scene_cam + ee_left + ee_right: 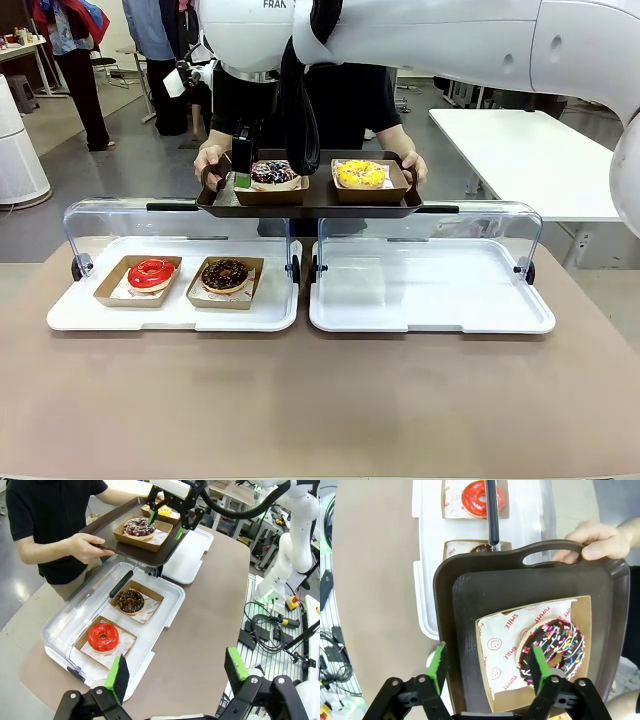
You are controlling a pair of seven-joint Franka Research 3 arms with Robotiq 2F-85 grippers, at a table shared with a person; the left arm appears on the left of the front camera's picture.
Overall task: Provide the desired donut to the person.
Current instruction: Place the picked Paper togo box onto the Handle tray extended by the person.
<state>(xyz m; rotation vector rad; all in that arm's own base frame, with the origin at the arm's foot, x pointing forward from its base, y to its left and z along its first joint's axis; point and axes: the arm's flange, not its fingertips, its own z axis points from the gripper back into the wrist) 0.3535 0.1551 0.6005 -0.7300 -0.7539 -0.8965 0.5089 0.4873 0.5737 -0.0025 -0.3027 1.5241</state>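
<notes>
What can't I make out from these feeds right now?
- Front view: right gripper largely masked by its own arm; jaws hard to read.
- Right wrist view: chocolate donut mostly hidden behind the brown tray.
- Right wrist view: whether the pad touches the sprinkle donut is unclear.
- Left wrist view: yellow donut partly blocked by the other gripper.

Even, bright overhead light fills all three views, leaving only soft, short shadows under the white trays [430, 322] on the brown bench [320, 400]. Pale glare streaks run along the clear lids [430, 222] in the front view and on the lid [82, 607] in the left wrist view, and the red donut [103, 636] shows small glossy highlights. Both wrist views bend straight edges near their borders, and the right claw [489, 666] looks slightly soft against the sharp dark serving tray [465, 595].
</notes>
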